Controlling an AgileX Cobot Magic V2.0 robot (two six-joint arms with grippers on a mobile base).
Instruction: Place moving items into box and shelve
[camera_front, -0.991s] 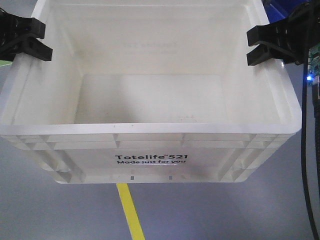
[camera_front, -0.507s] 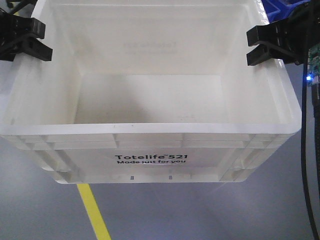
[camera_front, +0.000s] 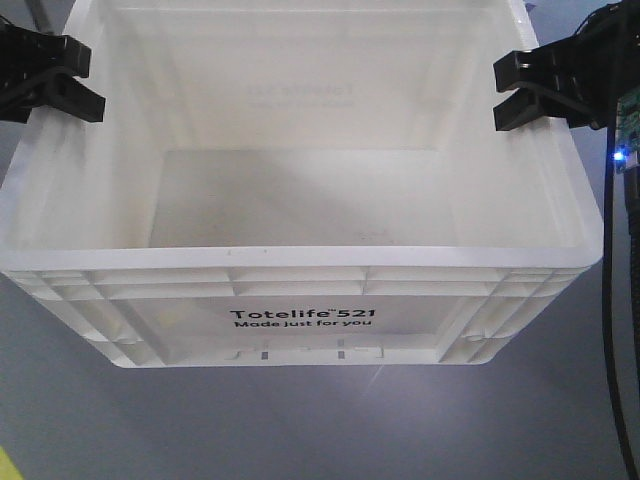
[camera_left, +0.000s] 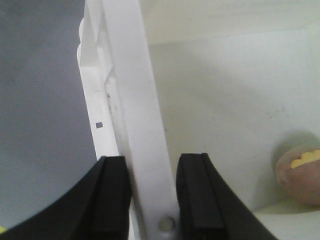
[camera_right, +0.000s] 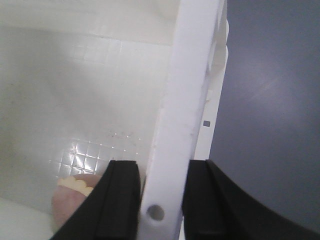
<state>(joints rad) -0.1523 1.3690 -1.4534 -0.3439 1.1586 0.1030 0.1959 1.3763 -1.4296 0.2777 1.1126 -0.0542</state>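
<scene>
In the middle of the front view, the box (camera_front: 300, 320) fills the frame, open top up and its "Totelife 521" print at 6 o'clock, with grey floor (camera_front: 100, 420) showing below it. The left tool (camera_front: 85, 80) sits at 10 o'clock on the rim and the right tool (camera_front: 505, 90) at 2 o'clock. Only the wrist views show the grip closely. The left tool (camera_left: 152, 200) pinches the white side rim between its black pads, and the right tool (camera_right: 160, 195) does the same. They alone also show a pinkish rounded thing (camera_left: 300, 172) with a yellow scalloped bit lying inside the box.
</scene>
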